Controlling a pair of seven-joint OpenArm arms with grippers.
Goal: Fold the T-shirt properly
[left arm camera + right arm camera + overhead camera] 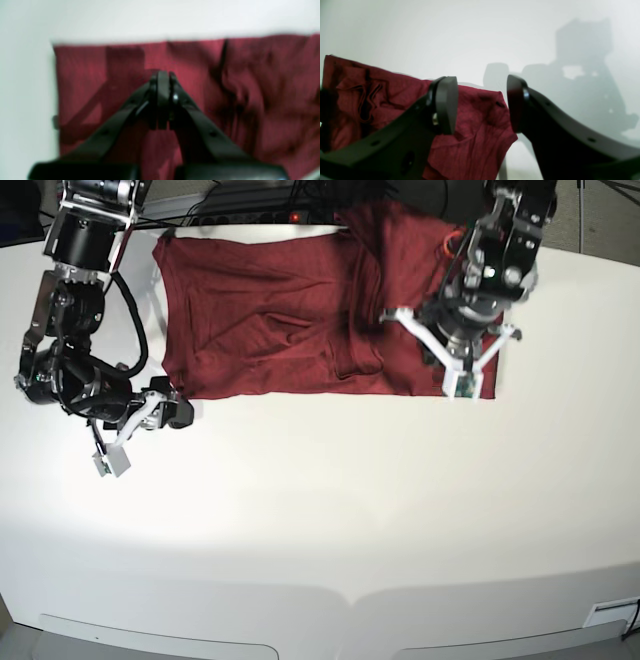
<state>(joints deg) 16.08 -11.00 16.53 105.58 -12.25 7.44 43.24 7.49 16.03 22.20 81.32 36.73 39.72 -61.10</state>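
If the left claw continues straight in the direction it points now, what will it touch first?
Most likely the T-shirt. The left claw is shut and points down at the maroon cloth near its front edge, with nothing between them in the left wrist view. The blur hides how much gap remains.

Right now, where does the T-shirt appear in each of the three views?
Left wrist: T-shirt fills centre and right, under the shut left hand.
Right wrist: lower left, behind the open right hand.
Base: top centre.
Shared landmark: its straight edge against the white table.
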